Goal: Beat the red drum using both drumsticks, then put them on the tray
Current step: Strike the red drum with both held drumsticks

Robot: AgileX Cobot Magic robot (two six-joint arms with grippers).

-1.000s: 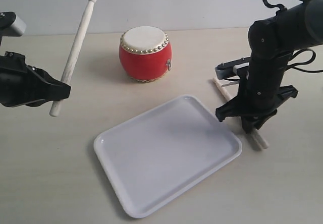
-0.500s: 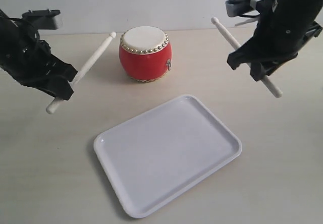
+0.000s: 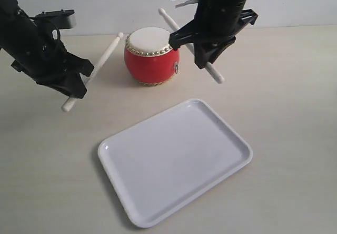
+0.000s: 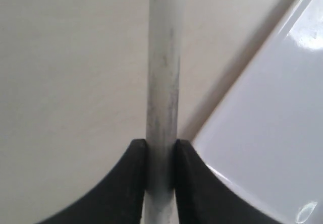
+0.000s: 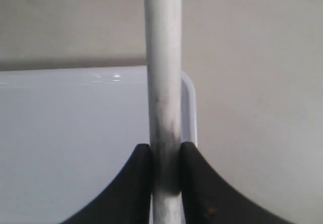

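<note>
While both sticks are up in the air, check the exterior view first. Your left gripper [image 3: 78,86] is clamped on the left drumstick [image 3: 104,55] down near its butt end, and the bead tip sits just beside the red drum [image 3: 151,57], level with its studded rim and not touching it as far as I can tell. Your right gripper [image 3: 202,59] is pinching the right drumstick [image 3: 214,74] below its middle, with the tip poking up past the drum's far edge. The tray [image 3: 174,160] lies bare on the table [image 3: 284,113], near the drum on the camera's side. In the left wrist view the jaws are closed snug on the shaft [image 4: 162,82], with a corner of the tray [image 4: 272,108] underneath. The right wrist view shows the same deal: the jaws squeeze the stick [image 5: 162,82] from both sides, above the tray's rim [image 5: 187,108]. Handling-wise, I'd say these sticks are light, stiff and smooth, so they could twist in the jaws on a hard hit. The grips away from the tips look fine for swinging. The drum looks small and light, so tap the skin near the centre or it might skid. Round sticks will probably roll on that glossy tray, so lay them down low.
</note>
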